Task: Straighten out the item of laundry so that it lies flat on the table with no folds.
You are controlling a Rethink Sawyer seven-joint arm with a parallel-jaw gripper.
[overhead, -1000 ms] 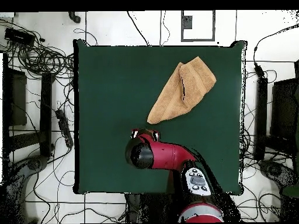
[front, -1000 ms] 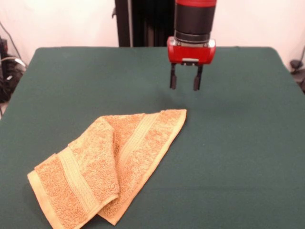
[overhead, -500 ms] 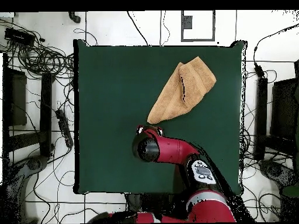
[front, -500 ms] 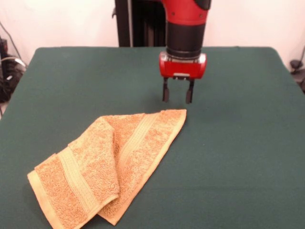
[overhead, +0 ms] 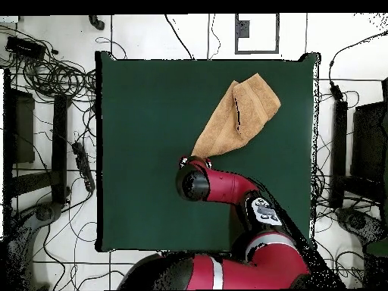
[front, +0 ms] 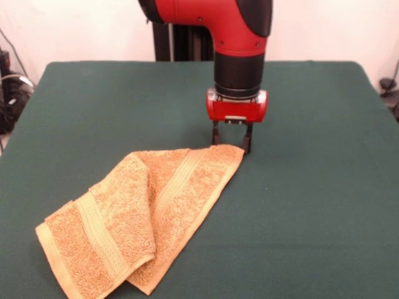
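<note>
Because the towel (front: 140, 212) is soft, limp terry, you should expect it to drape and drag rather than slide as one piece, so pinch only the top layer. Your gripper (front: 231, 139) has its jaws fully open and empty, tips low at the towel's pointed corner (front: 235, 149); contact with the cloth cannot be judged. The rest lies folded over itself on the table (front: 312, 187), trailing away from the tool. That corner is probably your best hold.
</note>
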